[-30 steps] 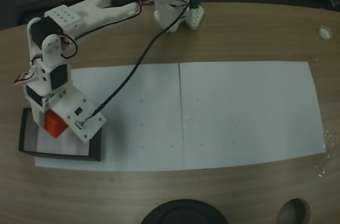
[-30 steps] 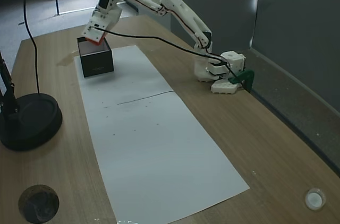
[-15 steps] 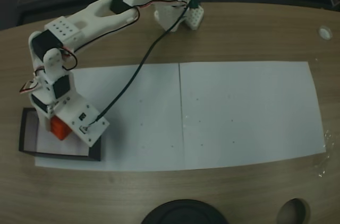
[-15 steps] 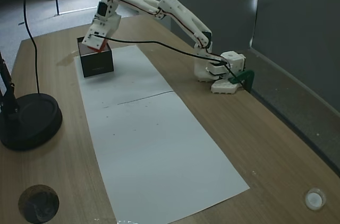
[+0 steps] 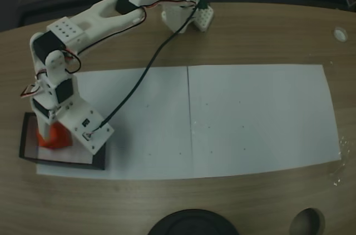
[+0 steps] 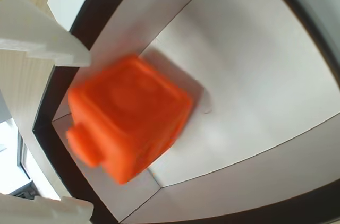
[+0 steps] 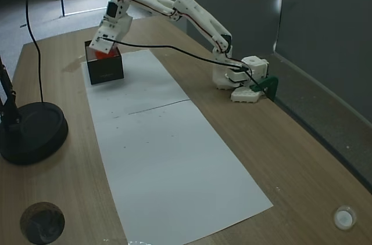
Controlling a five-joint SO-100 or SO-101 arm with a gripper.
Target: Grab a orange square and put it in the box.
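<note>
Arm links are reaching out from the base across the table, the wrist bending down so the gripper is hanging over the box. Its jaws are standing spread apart, gripping nothing, while the orange square is sitting blurred inside the box on the white floor.

Orange square: bright orange-red all over, no pattern visible, blurred in wrist view. Box: thin black walls, white floor. Arm & gripper: white plastic w/ black motor blocks, red + black wires; one black cable runs along it. Base clamp: green. Paper sheets: plain white w/ a few tiny dark specks. Table: light brown wood grain. Round lamp base: black. Small disc nr table corner: white.
</note>
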